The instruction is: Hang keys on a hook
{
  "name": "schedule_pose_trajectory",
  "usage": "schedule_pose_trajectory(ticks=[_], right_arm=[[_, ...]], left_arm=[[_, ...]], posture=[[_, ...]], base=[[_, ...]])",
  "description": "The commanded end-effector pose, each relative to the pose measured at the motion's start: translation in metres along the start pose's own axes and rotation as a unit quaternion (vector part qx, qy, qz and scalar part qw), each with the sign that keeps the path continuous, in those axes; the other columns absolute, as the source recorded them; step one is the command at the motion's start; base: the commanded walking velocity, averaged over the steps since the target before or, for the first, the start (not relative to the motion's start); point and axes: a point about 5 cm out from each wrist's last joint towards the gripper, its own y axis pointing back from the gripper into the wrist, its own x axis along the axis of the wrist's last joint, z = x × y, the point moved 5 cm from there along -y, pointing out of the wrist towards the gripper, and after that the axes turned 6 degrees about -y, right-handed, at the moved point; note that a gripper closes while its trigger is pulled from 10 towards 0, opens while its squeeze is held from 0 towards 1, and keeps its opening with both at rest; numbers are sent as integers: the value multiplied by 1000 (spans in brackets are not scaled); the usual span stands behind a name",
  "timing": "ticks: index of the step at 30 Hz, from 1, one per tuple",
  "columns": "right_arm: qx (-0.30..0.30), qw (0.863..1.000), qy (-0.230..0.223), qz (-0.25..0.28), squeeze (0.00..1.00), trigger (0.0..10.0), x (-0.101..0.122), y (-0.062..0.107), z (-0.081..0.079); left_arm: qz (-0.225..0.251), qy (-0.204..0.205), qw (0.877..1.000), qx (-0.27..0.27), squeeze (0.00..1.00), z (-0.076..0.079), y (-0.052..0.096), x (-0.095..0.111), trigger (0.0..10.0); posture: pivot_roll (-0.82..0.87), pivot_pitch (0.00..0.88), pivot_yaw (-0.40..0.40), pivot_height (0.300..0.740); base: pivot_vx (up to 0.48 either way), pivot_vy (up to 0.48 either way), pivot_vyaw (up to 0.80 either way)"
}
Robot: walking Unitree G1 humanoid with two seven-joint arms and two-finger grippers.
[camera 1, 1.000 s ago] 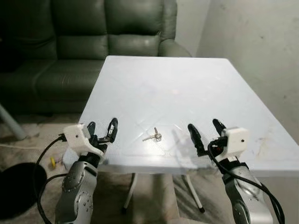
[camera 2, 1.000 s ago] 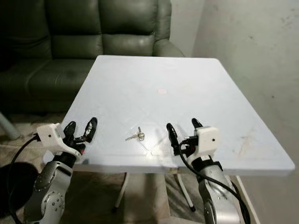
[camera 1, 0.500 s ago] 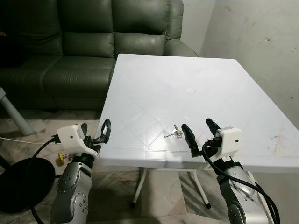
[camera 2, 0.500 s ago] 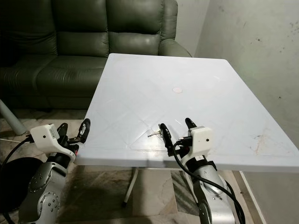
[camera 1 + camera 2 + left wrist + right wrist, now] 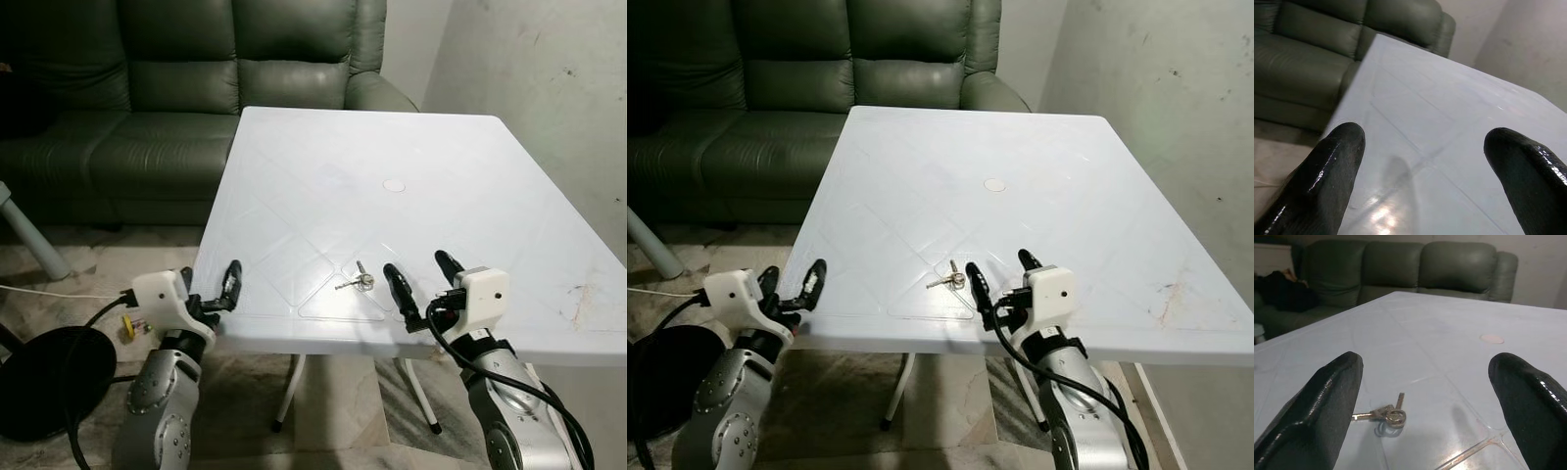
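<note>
A small bunch of silver keys [image 5: 357, 281] on a ring lies flat on the white table [image 5: 392, 147], near its front edge. My right gripper [image 5: 418, 281] is open just right of the keys, low over the table, with nothing between its fingers. In the right wrist view the keys [image 5: 1386, 415] lie a short way ahead, nearer the left finger [image 5: 1322, 406]. My left gripper [image 5: 209, 286] is open at the table's front left corner, holding nothing.
A dark green leather sofa [image 5: 147, 88] stands behind and left of the table. A bare plaster wall [image 5: 549, 88] runs along the right. A round black base [image 5: 44, 382] and a cable lie on the floor at the left. A small round cap [image 5: 394, 184] marks the table's middle.
The camera has shifted a little, so the table sits slightly differently in view. My right gripper stays beside the keys and my left gripper now reaches the table's corner.
</note>
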Motion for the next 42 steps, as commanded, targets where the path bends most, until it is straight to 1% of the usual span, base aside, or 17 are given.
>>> schedule_pose_trajectory(ticks=[1,5,6,7,13,15,18,19,25,30,32,34,35,36,37,41,42], right_arm=[[13,1000,16,-14,0,10000,-1,-5,0],[28,999,24,-24,0,10000,-2,-14,0],[28,999,24,-24,0,10000,-2,-14,0],[37,999,29,-27,0,10000,-2,-19,-1],[69,996,44,-40,0,10000,-4,-33,-4],[71,995,46,-44,0,10000,-6,-36,-4],[84,994,51,-54,0,10000,-11,-39,-5],[95,992,51,-64,0,10000,-16,-42,-6],[110,988,56,-88,0,10000,-27,-48,-3],[117,987,62,-96,0,10000,-31,-51,-1],[127,985,63,-103,0,8627,-35,-53,0],[130,984,64,-104,0,8627,-36,-54,0],[131,983,67,-106,0,4627,-37,-54,1],[135,982,71,-108,0,1765,-39,-56,2],[137,982,74,-111,0,2157,-40,-57,1],[140,981,78,-112,0,2431,-41,-58,1],[142,979,83,-118,0,10000,-44,-61,-1]], left_arm=[[5,-11,1000,-27,0,13,4,2,10000],[7,-13,999,-49,0,24,7,3,10000],[7,-13,999,-49,0,24,7,3,10000],[7,-17,998,-59,0,29,9,3,10000],[7,-24,996,-83,0,42,14,4,10000],[8,-22,996,-86,0,44,15,4,10000],[0,-37,994,-100,0,48,16,1,10000],[-5,-47,993,-109,0,52,17,-1,10000],[-8,-47,992,-120,0,59,21,-2,10000],[-10,-46,992,-121,0,60,23,-3,10000],[-11,-47,991,-121,0,61,24,-3,10000],[-11,-47,991,-121,0,61,25,-3,10000],[-12,-47,991,-121,0,61,25,-3,10000],[-12,-47,992,-120,0,61,26,-2,10000],[-13,-46,992,-120,0,61,26,-3,10000],[-14,-46,992,-120,0,61,27,-3,10000],[-14,-45,992,-120,0,62,28,-3,10000]], posture=[[1,0,-51,732],[15,0,-56,732],[15,0,-56,732],[23,0,-58,732],[38,9,-63,732],[41,11,-64,732],[47,13,-68,732],[57,18,-72,732],[65,30,-76,732],[70,35,-77,732],[75,37,-78,732],[75,37,-78,732],[77,38,-79,732],[79,39,-80,732],[79,39,-81,732],[81,42,-82,732],[83,42,-86,732]], base=[[0,0,0],[0,0,0],[0,0,0],[0,0,0],[0,0,0],[0,0,0],[0,0,0],[0,0,0],[0,0,0],[0,0,0],[0,0,0],[0,0,0],[0,0,0],[0,0,0],[0,0,0],[0,0,0],[0,0,0]])
